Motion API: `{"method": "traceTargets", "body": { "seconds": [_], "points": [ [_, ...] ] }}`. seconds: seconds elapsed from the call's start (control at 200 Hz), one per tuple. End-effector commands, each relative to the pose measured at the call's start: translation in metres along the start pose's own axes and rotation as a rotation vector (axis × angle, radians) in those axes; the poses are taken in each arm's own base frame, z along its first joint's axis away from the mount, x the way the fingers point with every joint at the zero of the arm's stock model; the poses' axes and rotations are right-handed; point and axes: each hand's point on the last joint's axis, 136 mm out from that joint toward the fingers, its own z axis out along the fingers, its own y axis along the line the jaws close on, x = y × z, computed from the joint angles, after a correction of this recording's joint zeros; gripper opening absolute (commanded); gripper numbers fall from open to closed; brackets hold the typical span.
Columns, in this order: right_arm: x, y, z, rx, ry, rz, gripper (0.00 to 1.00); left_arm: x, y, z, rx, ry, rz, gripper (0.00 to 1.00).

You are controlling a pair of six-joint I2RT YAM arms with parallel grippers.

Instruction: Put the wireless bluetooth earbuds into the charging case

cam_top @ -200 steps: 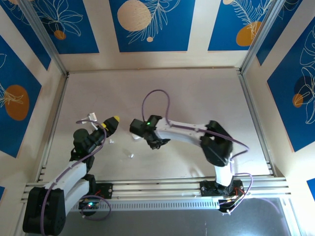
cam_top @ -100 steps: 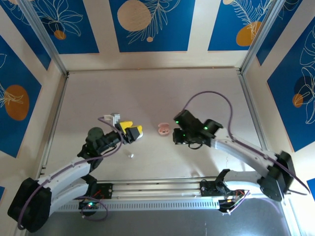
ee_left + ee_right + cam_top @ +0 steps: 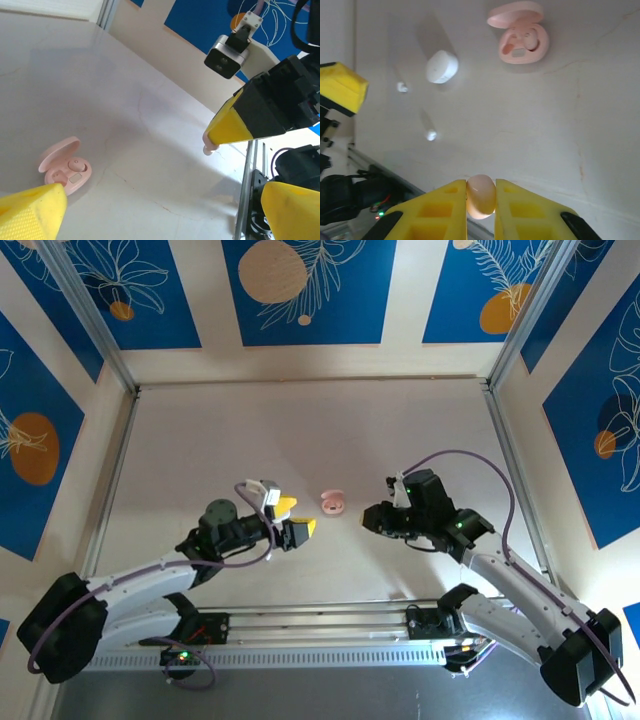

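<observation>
The pale pink charging case [image 3: 331, 503] lies open on the table between my two grippers, with one pink earbud [image 3: 533, 38] seated in it and the slot beside that earbud empty. A second pink earbud [image 3: 480, 196] is pinched between the yellow fingers of my right gripper [image 3: 480, 187], which hangs above the table to the right of the case [image 3: 522, 37]. From the left wrist, that earbud [image 3: 207, 147] pokes out below the right gripper [image 3: 214, 141]. My left gripper [image 3: 295, 518] stands wide open just left of the case [image 3: 65, 167], holding nothing.
A shut white case [image 3: 442, 66] lies left of the pink one, with two tiny white earbuds [image 3: 402, 87] [image 3: 431, 135] loose on the table nearer the front rail [image 3: 320, 615]. Metal frame posts and patterned walls enclose the table.
The left gripper has swung right, closer to the pink case, still open. The right gripper has drawn back to the right of the case, keeping the pink earbud.
</observation>
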Motion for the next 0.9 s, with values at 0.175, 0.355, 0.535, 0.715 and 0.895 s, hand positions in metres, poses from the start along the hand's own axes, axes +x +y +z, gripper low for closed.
{"method": "traceTargets", "body": {
  "seconds": [0.175, 0.355, 0.535, 0.715, 0.895],
  "points": [
    [-0.02, 0.026, 0.021, -0.147, 0.005, -0.004, 0.17, -0.025, 0.029, -0.027, -0.241, -0.116, 0.12, 1.0],
    [-0.037, 0.02, 0.044, -0.123, -0.023, 0.006, 0.17, -0.026, 0.045, -0.03, -0.279, -0.116, 0.052, 1.0],
    [-0.051, 0.01, 0.069, -0.075, -0.052, 0.023, 0.17, -0.023, 0.07, -0.034, -0.336, -0.112, -0.055, 1.0],
    [-0.057, 0.003, 0.094, -0.022, -0.066, 0.053, 0.17, -0.021, 0.101, -0.048, -0.378, -0.144, -0.201, 1.0],
    [-0.061, -0.005, 0.114, 0.027, -0.107, 0.093, 0.17, -0.024, 0.109, -0.055, -0.382, -0.171, -0.246, 1.0]
  ]
}}
